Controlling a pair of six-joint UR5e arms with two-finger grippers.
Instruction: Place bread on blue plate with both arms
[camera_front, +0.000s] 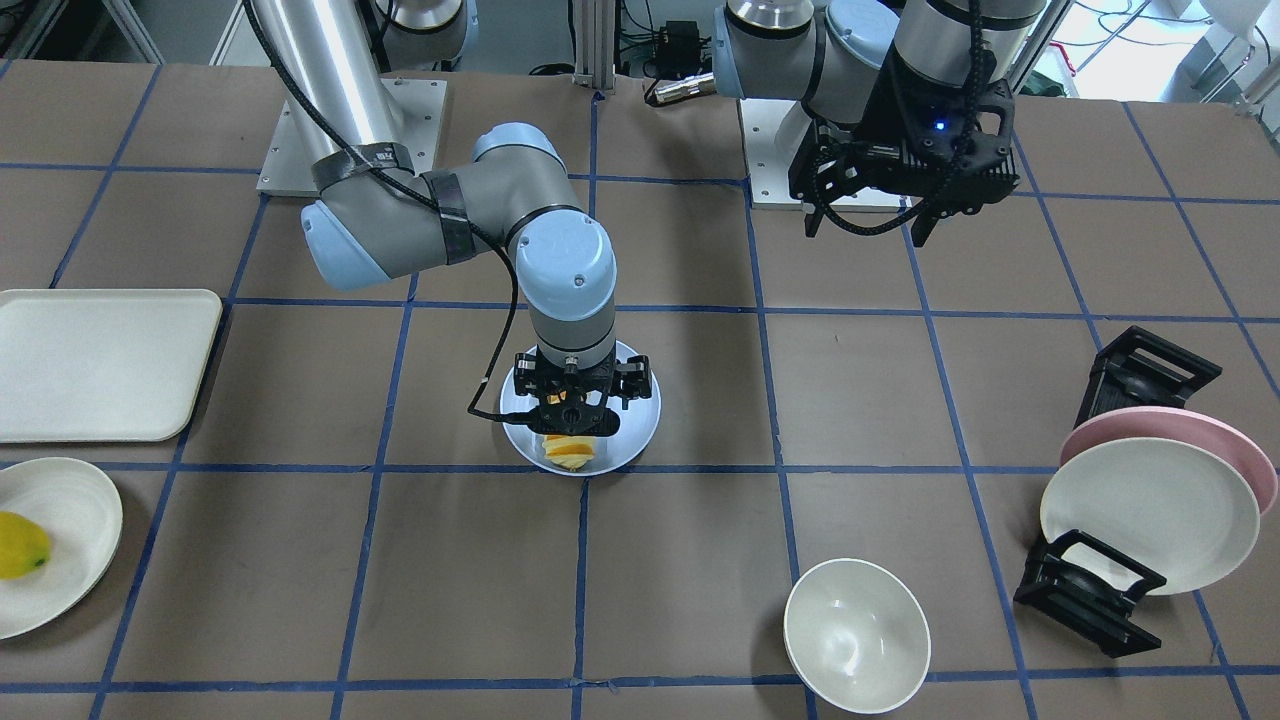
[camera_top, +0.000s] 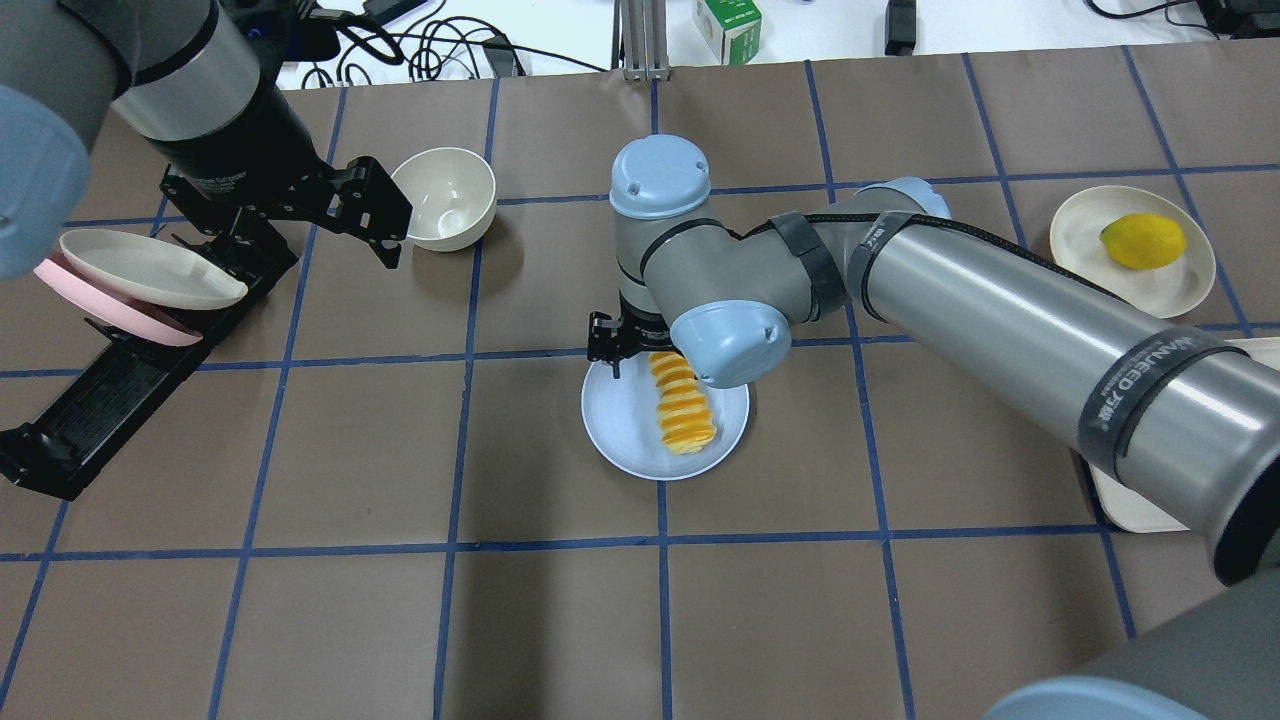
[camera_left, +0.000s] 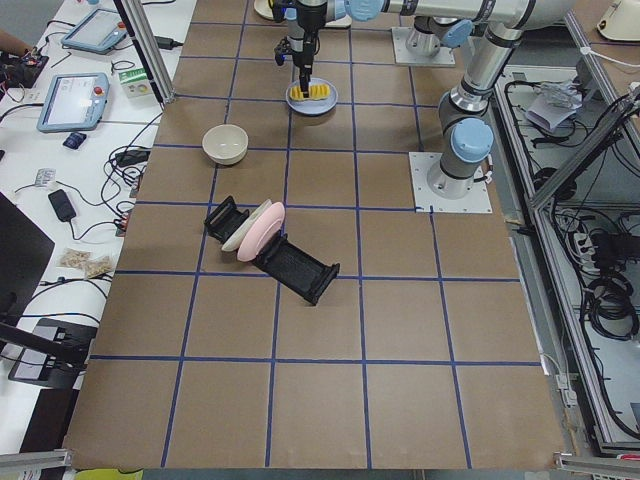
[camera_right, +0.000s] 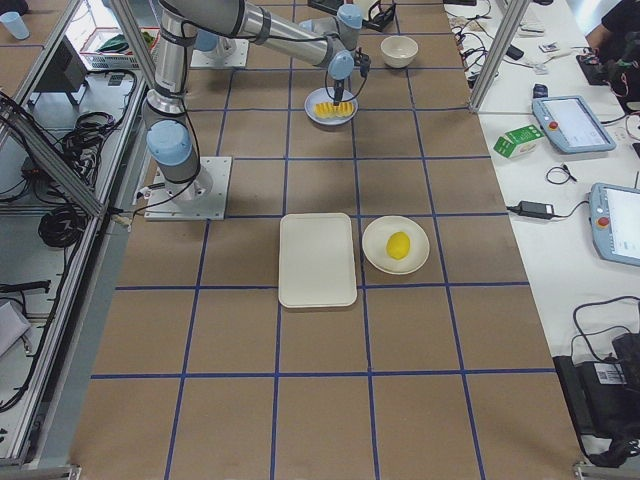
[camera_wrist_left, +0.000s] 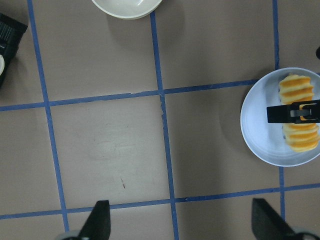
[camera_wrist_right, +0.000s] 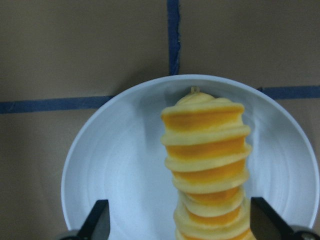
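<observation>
Right gripper (camera_wrist_right: 181, 221) is spread wide in the right wrist view. Its fingers (camera_wrist_right: 98, 220) sit at both lower corners and do not touch the bread (camera_wrist_right: 207, 165) between them, so I judge the loaf released. The bread lies on the blue plate (camera_wrist_right: 110, 165), a bit right of centre, its far tip short of the far rim.

Left wrist view: the left gripper (camera_wrist_left: 182, 222) is also open, with nothing between its fingers and only table below. The plate with the bread is off to the right, and a black finger of the right gripper crosses over the loaf's middle. A cream bowl (camera_wrist_left: 127, 5) sits at the far edge.

Front-facing view: the right arm points straight down over the plate, its gripper low, just above the loaf. One end of the bread pokes out from under it. The left gripper is raised near the robot base, well apart from the plate.

Overhead view: the loaf lies lengthwise, fully inside the rim, and the right wrist covers its far end. The left gripper hangs near the bowl and a black dish rack (camera_top: 120, 400).

Side views: too small to add anything; they show bread on the plate.

Progress: the placing looks done. What is left is for the right arm to lift clear. The left arm has no hand in it at this moment.
</observation>
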